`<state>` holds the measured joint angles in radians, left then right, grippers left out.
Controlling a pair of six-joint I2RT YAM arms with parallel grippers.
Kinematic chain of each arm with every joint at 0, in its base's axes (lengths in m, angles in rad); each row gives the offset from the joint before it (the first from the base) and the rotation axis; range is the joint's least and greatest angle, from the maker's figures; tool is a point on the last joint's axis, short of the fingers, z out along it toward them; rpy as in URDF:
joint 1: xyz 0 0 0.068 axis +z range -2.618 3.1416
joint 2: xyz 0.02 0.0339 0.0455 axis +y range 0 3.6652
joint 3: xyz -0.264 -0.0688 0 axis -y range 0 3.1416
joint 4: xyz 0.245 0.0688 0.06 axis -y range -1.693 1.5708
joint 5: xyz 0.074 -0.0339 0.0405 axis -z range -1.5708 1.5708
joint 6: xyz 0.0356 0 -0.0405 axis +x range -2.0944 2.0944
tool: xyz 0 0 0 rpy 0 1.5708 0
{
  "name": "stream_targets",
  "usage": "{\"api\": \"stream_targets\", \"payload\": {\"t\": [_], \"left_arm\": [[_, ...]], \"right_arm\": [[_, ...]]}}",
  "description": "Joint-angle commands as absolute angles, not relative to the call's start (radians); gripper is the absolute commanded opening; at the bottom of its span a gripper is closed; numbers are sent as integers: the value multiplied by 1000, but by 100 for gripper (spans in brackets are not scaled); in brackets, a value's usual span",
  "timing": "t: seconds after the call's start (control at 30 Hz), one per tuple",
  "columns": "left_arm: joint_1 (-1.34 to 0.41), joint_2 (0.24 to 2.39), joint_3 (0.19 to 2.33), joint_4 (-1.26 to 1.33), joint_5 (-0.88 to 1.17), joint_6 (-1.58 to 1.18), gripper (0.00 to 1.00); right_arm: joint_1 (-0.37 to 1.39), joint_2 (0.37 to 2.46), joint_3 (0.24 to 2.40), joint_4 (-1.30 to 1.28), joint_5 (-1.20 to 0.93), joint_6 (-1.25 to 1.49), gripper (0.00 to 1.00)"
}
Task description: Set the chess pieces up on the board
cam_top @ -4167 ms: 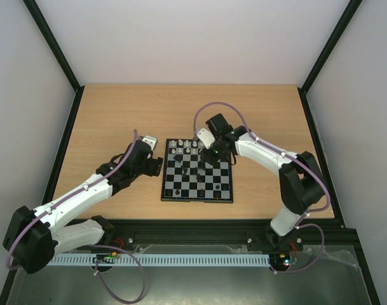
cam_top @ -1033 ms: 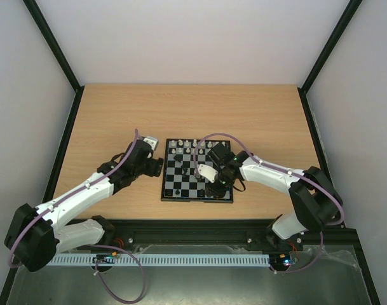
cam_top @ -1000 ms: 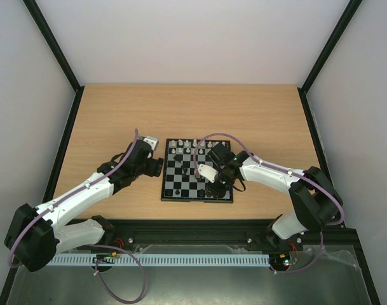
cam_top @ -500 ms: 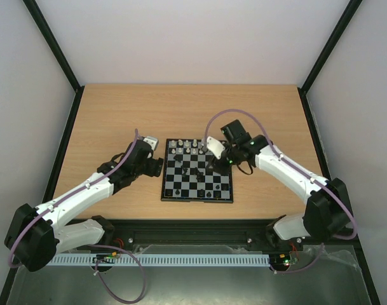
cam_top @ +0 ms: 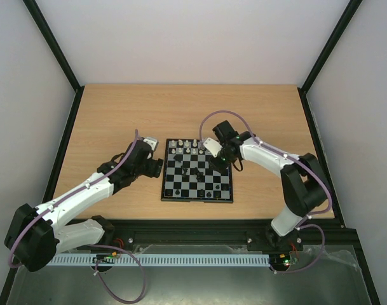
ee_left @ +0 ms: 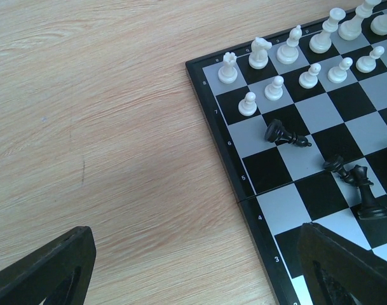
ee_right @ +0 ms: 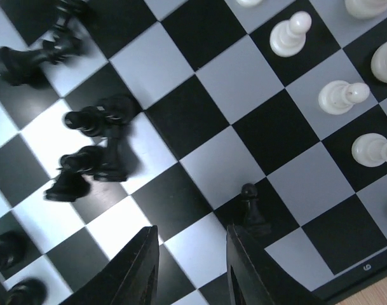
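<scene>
The board (cam_top: pixel 169 185) lies between the arms, with white pieces (cam_top: pixel 185 147) standing along its far rows. Several black pieces (cam_top: pixel 193 172) lie or stand in its middle and near rows. My right gripper (cam_top: pixel 217 162) hovers over the board's right side. In the right wrist view the right gripper (ee_right: pixel 192 273) is open and empty, and a toppled black pawn (ee_right: pixel 250 208) is just beside its right finger (ee_right: pixel 253 270). Toppled black pieces (ee_right: pixel 85 168) lie to the left. My left gripper (cam_top: pixel 157 166) is open and empty at the board's left rim; the left wrist view (ee_left: pixel 193 279) shows toppled black pieces (ee_left: pixel 283 135).
The wooden table (cam_top: pixel 117 121) is bounded by black frame posts and grey walls. White pawns (ee_right: pixel 288 35) stand close ahead of the right gripper. The board's numbered left rim (ee_left: pixel 228 165) runs between the left fingers.
The right arm was low over the board's near right rows a second ago; it has since risen and moved back to the far right part. The left arm has not moved.
</scene>
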<state>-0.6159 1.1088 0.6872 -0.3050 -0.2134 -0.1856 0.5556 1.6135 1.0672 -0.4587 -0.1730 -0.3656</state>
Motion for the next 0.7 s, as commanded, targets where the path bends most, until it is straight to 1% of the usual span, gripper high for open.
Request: {"api": "stream_targets", "payload": {"t": [0.0, 0.67], "left_arm": [[-608, 1095, 713, -311, -218, -182, 90], [-609, 1098, 712, -310, -207, -182, 90]], "right_arm": [[550, 1683, 1114, -457, -112, -336, 31], [525, 1810, 1155, -420, -63, -383, 31]]}}
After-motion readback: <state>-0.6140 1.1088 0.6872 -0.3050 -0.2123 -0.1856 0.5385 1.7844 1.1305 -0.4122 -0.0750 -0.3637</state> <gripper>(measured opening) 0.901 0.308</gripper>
